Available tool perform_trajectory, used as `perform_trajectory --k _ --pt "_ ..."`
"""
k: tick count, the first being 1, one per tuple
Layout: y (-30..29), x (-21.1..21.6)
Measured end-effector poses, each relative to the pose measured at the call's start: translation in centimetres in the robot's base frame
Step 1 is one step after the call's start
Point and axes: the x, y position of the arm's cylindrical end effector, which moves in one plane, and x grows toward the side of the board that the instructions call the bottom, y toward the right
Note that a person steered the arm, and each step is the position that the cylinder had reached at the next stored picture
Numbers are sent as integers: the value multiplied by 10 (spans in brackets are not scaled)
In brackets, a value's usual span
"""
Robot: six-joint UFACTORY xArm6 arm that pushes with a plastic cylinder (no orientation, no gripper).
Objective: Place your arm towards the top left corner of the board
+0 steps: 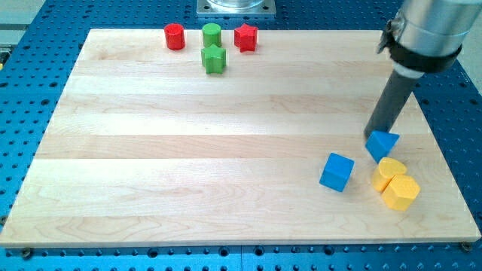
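My tip [374, 132] is at the lower end of a dark rod at the view's right, touching or just above the top edge of a blue triangular block [382, 144]. A blue cube [337, 172] lies to the lower left of the tip. Two yellow blocks sit below the blue triangle: a heart-like one [389, 172] and a hexagonal one [400, 192]. Near the board's top edge, left of centre, stand a red cylinder [175, 36], a green cylinder [212, 35], a red star block [245, 37] and a green star block [214, 59]. The board's top left corner [94, 34] is far from the tip.
The wooden board [188, 150] lies on a blue perforated table [30, 83]. A metal arm base [236, 7] sits beyond the top edge. The arm's grey body [426, 30] hangs over the board's top right corner.
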Motion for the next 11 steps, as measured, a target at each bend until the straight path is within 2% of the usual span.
perform_trajectory --k 1,2,3,4,5,7,8,9,10,11 --pt "-29 24" --pt "-57 -38" --pt "-156 -63" --pt "-290 -71" --pt "-332 -107" --pt "-353 -177" --pt "-419 -183" --pt "-429 -187" --pt "-429 -223" --pt "-399 -265"
